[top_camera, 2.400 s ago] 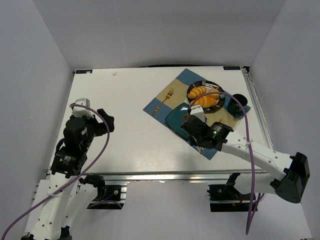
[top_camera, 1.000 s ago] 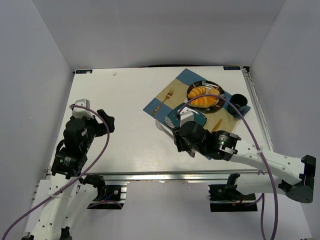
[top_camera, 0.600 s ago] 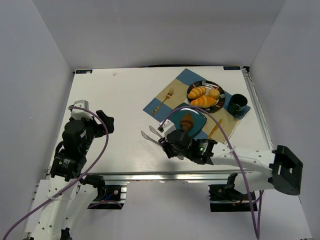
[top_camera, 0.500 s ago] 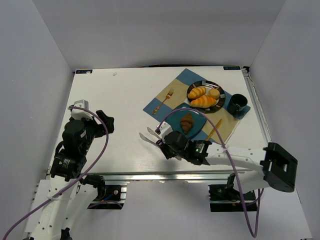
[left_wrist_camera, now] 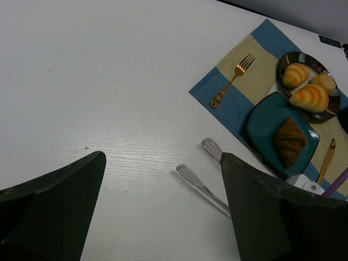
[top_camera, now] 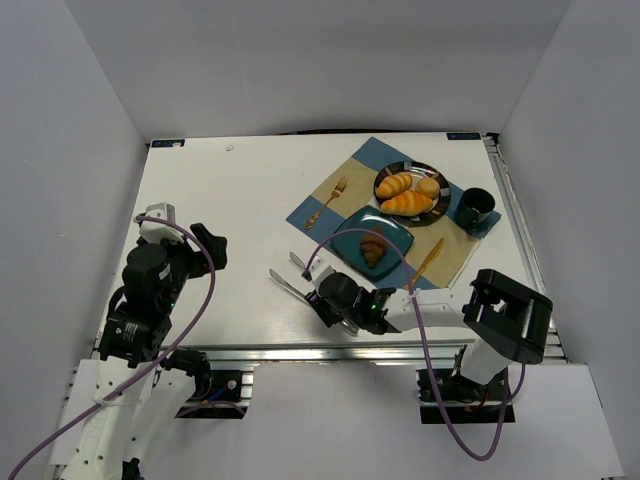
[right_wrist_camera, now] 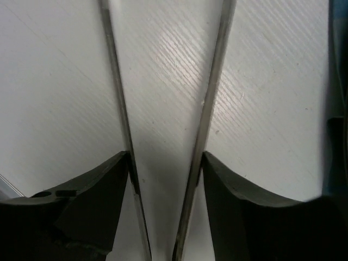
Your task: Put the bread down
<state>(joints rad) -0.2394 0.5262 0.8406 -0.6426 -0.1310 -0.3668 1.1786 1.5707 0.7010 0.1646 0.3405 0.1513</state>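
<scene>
The bread (top_camera: 373, 248), a small dark brown bun, lies on the teal plate (top_camera: 349, 238) on the placemat, and also shows in the left wrist view (left_wrist_camera: 290, 142). My right gripper (top_camera: 335, 300) is low over the white table, near-left of the plate and apart from the bread. It is opening around metal tongs (top_camera: 287, 272), whose two arms (right_wrist_camera: 215, 98) spread open and empty between my fingers (right_wrist_camera: 98, 190). My left gripper (top_camera: 205, 243) is open and empty at the left, high above the table (left_wrist_camera: 163, 157).
A black plate (top_camera: 437, 171) with golden pastries sits behind the teal plate. A gold fork (top_camera: 330, 198) lies on the blue-and-tan placemat (top_camera: 372, 155), a gold knife (top_camera: 425, 258) right of the teal plate, and a dark cup (top_camera: 474, 207) at far right.
My right gripper has drawn back from over the teal plate toward the near left with the tongs. The bread now lies uncovered on the teal plate. The left arm barely moved.
</scene>
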